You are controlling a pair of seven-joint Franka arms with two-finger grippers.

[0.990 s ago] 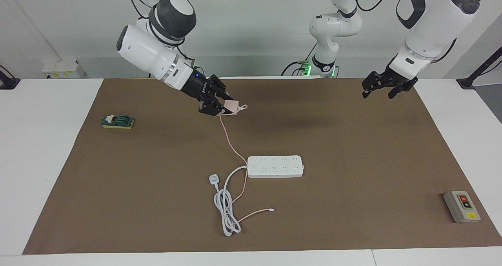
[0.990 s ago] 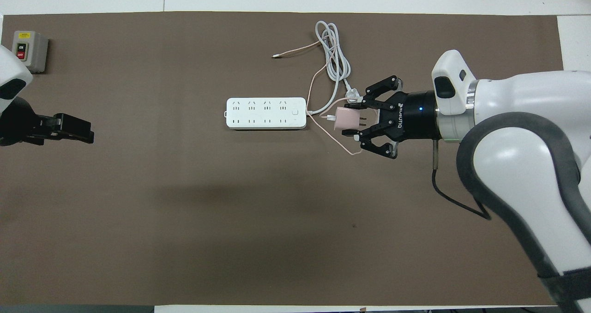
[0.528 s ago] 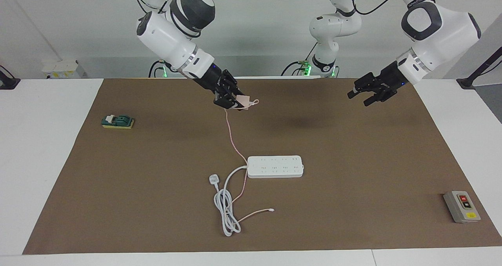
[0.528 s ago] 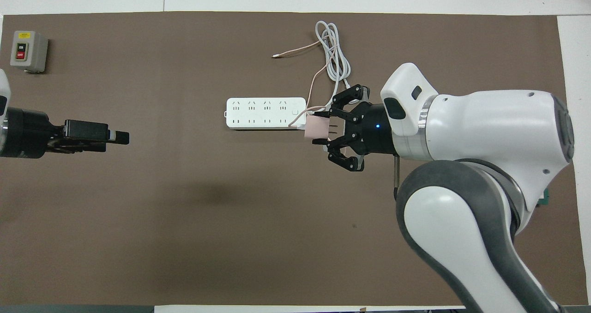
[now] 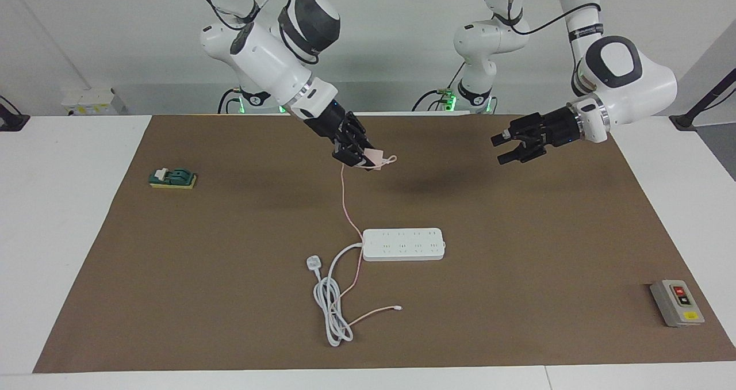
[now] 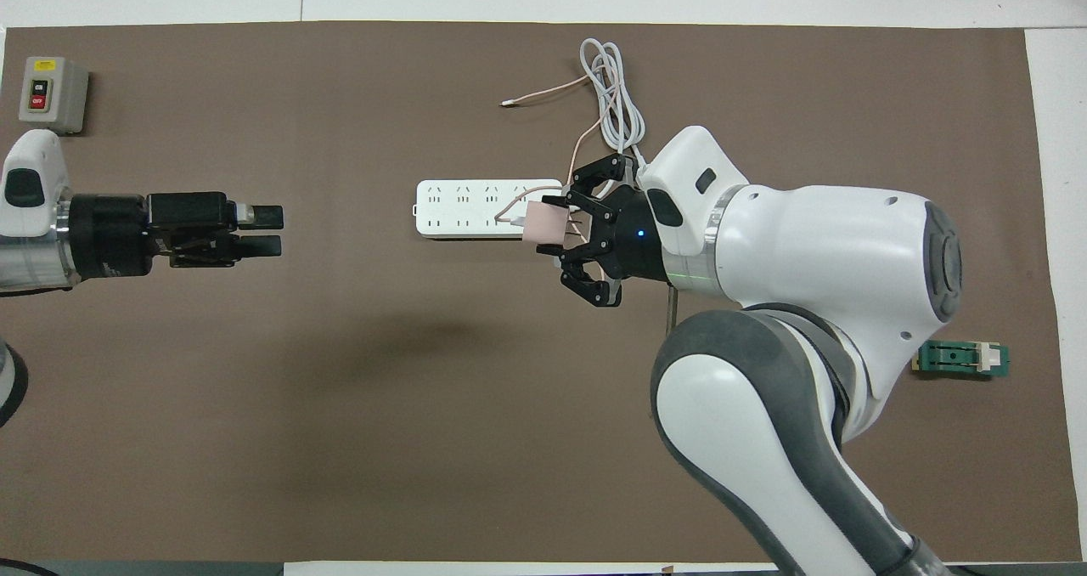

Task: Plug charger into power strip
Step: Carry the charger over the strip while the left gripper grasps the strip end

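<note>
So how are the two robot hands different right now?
The right gripper is shut on the pink charger, while the left gripper is open and holds nothing. The right gripper hangs with the charger's cable trailing down to the mat; nothing hangs from the left gripper. Both are black, raised above the mat, and point toward each other.

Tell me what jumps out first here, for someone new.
The right tool holds the pink charger in the air, its thin cable trailing down to the mat. The white power strip lies flat mid-table, nothing plugged in yet. The left tool hangs open over bare mat toward its own end.
</note>
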